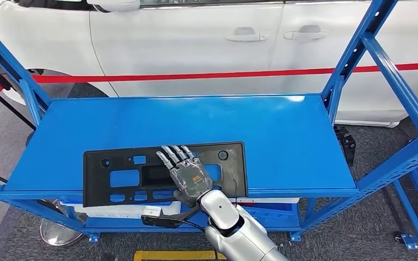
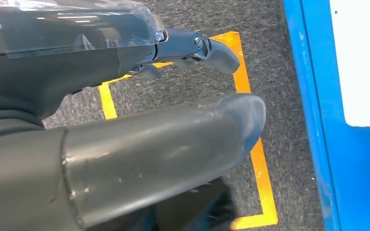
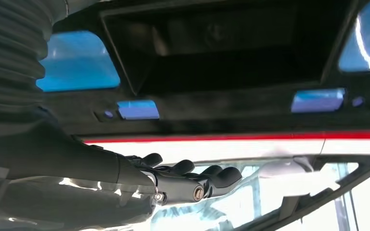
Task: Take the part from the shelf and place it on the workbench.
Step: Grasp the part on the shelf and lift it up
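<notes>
One hand over the part, grasp not yet made.
Right hand (image 1: 188,173) hovers with fingers spread wide, holding nothing, over the black plastic part (image 1: 120,176) lying tilted, far edge raised, at 6 o'clock on the blue shelf (image 1: 305,147), front edge overhanging. Best hook fingers into the centre recess or under that edge. Left hand (image 2: 125,159) hangs above the floor, holding nothing.

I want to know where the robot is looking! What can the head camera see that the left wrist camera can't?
Head view alone: the black part lying on the blue shelf, the right hand over it with fingers stretched out, a white car and a red tape behind. Left wrist view alone: the left hand hanging over grey carpet, holding nothing. Both share: the shelf's blue metal and the yellow floor marking.
</notes>
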Controlling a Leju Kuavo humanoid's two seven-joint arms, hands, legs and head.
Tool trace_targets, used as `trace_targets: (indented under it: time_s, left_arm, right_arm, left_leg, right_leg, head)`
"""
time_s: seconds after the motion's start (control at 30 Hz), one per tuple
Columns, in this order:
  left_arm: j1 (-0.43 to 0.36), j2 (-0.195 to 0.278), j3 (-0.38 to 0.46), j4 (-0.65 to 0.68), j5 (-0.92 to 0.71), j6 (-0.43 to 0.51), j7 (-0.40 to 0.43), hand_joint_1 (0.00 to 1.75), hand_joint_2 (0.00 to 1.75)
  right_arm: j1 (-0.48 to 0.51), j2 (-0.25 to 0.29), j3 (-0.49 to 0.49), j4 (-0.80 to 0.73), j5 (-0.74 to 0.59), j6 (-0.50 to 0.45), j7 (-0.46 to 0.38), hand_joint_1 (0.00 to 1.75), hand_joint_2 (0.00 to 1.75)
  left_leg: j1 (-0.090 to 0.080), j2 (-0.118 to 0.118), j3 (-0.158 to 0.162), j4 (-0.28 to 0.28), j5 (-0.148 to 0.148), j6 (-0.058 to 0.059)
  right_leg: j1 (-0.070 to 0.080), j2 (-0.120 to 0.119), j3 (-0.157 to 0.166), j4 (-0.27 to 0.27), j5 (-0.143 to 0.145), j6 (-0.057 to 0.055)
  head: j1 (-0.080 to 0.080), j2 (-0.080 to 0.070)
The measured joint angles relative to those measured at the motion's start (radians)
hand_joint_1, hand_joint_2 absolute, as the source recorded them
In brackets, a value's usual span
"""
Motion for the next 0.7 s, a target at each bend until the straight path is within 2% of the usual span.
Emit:
trace_targets:
  time_s: [0.03,0.07,0.17,0.2,0.23,0.27,0.33,0.37,0.4,0.43,0.5,0.53,0.57,0.6,0.7]
  left_arm:
    - [-0.001,0.0,0.001,0.0,0.0,0.0,-0.001,0.0,0.0]
    - [-0.001,0.0,0.002,0.0,0.0,0.0,-0.002,0.0,0.0]
    - [-0.001,0.0,0.003,0.0,0.0,0.0,-0.003,0.0,0.0]
    - [-0.001,0.0,0.004,0.0,0.0,0.0,-0.003,0.0,0.0]
    - [-0.001,0.0,0.004,0.0,0.0,0.0,-0.003,0.0,0.0]
    - [-0.001,-0.001,0.004,0.0,0.0,0.0,-0.004,0.0,0.0]
    - [-0.002,0.0,0.005,0.0,-0.001,0.0,-0.005,0.0,0.0]
    - [-0.002,0.0,0.006,0.0,-0.003,0.0,-0.006,0.0,0.0]
    - [-0.001,0.0,0.007,0.0,-0.004,0.0,-0.007,0.0,0.0]
    - [-0.002,0.0,0.009,0.0,-0.006,0.0,-0.008,0.0,0.0]
    - [-0.002,0.0,0.012,0.0,-0.013,0.0,-0.009,0.0,0.0]
    - [-0.003,0.0,0.013,0.0,-0.016,0.0,-0.008,0.0,0.0]
    - [-0.004,0.0,0.015,0.0,-0.02,0.001,-0.007,0.0,0.0]
    - [-0.004,0.0,0.016,0.0,-0.022,0.002,-0.005,0.0,0.0]
    - [-0.005,0.002,0.019,0.0,-0.03,0.006,-0.001,0.0,0.0]
  right_arm:
    - [-0.001,0.0,0.0,-0.002,-0.004,-0.004,-0.001,0.0,1.75]
    - [-0.001,0.0,0.0,-0.006,-0.006,-0.006,-0.002,0.0,1.75]
    - [-0.001,0.0,0.0,-0.012,-0.01,-0.007,-0.002,0.0,1.75]
    - [-0.001,0.0,0.0,-0.014,-0.011,-0.007,-0.002,0.0,1.75]
    - [-0.002,0.0,0.0,-0.016,-0.011,-0.008,-0.002,0.0,1.75]
    - [-0.002,0.0,0.0,-0.018,-0.012,-0.008,-0.002,0.0,1.75]
    - [0.0,-0.003,0.0,-0.02,-0.013,-0.008,-0.002,0.0,1.75]
    - [0.002,-0.005,0.0,-0.02,-0.014,-0.006,-0.002,0.0,1.75]
    - [0.004,-0.006,0.0,-0.02,-0.015,-0.003,-0.003,0.0,1.75]
    - [0.006,-0.007,0.0,-0.022,-0.017,0.0,-0.003,0.0,1.75]
    - [0.007,-0.008,0.0,-0.029,-0.019,0.002,-0.004,0.0,1.75]
    - [0.007,-0.008,0.0,-0.033,-0.021,0.001,-0.005,0.0,1.75]
    - [0.007,-0.008,0.0,-0.035,-0.024,-0.001,-0.006,0.0,1.75]
    - [0.007,-0.009,0.0,-0.036,-0.028,-0.003,-0.007,0.0,1.75]
    - [0.01,-0.01,0.0,-0.038,-0.038,-0.015,-0.009,0.0,1.75]
  left_leg:
    - [-0.003,0.0,0.023,-0.05,0.017,0.005]
    - [-0.006,-0.001,0.036,-0.077,0.022,0.01]
    - [-0.006,-0.001,0.039,-0.089,0.025,0.026]
    - [-0.004,0.0,0.041,-0.094,0.028,0.033]
    - [-0.001,0.001,0.043,-0.099,0.031,0.039]
    - [0.0,0.002,0.043,-0.101,0.032,0.043]
    - [0.0,0.003,0.043,-0.101,0.032,0.047]
    - [-0.001,0.003,0.044,-0.101,0.031,0.048]
    - [-0.001,0.003,0.044,-0.101,0.03,0.048]
    - [-0.001,0.002,0.046,-0.1,0.029,0.046]
    - [-0.002,0.0,0.049,-0.097,0.025,0.04]
    - [-0.004,-0.001,0.05,-0.094,0.022,0.036]
    - [-0.005,-0.001,0.05,-0.092,0.019,0.03]
    - [-0.006,-0.001,0.05,-0.092,0.018,0.025]
    - [-0.003,0.0,0.049,-0.085,0.007,0.008]
  right_leg:
    - [0.002,0.001,0.001,0.001,-0.001,0.004]
    - [0.003,0.001,0.001,0.001,-0.002,0.008]
    - [0.002,0.001,0.001,0.0,-0.003,0.024]
    - [0.002,0.0,-0.003,0.011,-0.012,0.03]
    - [0.002,-0.001,-0.017,0.041,-0.032,0.035]
    - [0.0,-0.001,-0.041,0.093,-0.062,0.039]
    - [-0.003,-0.001,-0.11,0.231,-0.123,0.046]
    - [-0.004,-0.001,-0.134,0.276,-0.133,0.048]
    - [-0.006,-0.001,-0.142,0.286,-0.124,0.049]
    - [-0.007,-0.002,-0.127,0.252,-0.095,0.048]
    - [-0.006,-0.002,-0.059,0.11,-0.026,0.041]
    - [-0.005,-0.002,-0.029,0.049,-0.004,0.036]
    - [-0.003,-0.002,-0.011,0.011,0.006,0.032]
    - [0.0,-0.001,-0.006,-0.001,0.004,0.027]
    - [-0.002,-0.001,-0.002,-0.01,0.009,0.011]
  head:
    - [0.0,0.0]
    - [0.0,0.0]
    - [0.001,0.0]
    - [0.002,0.0]
    - [0.004,0.0]
    - [0.006,0.0]
    - [0.008,0.0]
    - [0.008,0.0]
    - [0.009,0.0]
    - [0.009,0.0]
    - [0.01,0.0]
    - [0.01,0.0]
    - [0.009,0.0]
    - [0.009,0.0]
    - [0.008,0.0]
